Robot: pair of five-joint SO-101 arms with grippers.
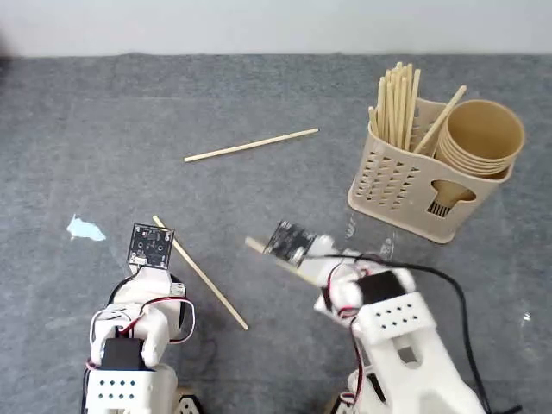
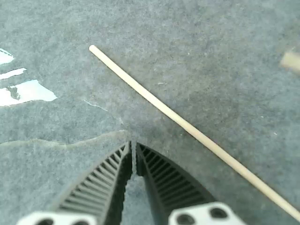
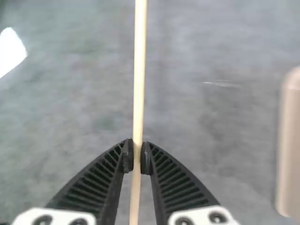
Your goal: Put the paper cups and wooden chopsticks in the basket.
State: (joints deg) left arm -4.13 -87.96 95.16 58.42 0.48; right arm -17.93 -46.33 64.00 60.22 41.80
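Pale wood, round and slim: one chopstick [image 3: 139,70] sits clamped between the right gripper's [image 3: 137,157] fingers, above the grey worktop [image 1: 86,121] near the middle. Its long axis runs from far-left to near-right, with the free end poking left. A second chopstick [image 2: 187,126] lies flat just beside the left gripper [image 2: 134,157], whose fingers are pressed together on nothing; it slants the same way, from far-left to near-right. A third chopstick [image 1: 250,146] lies farther off, almost left to right, with its right end a little farther away. At far right stands the basket [image 1: 397,185], holding upright chopsticks and stacked cups [image 1: 480,134].
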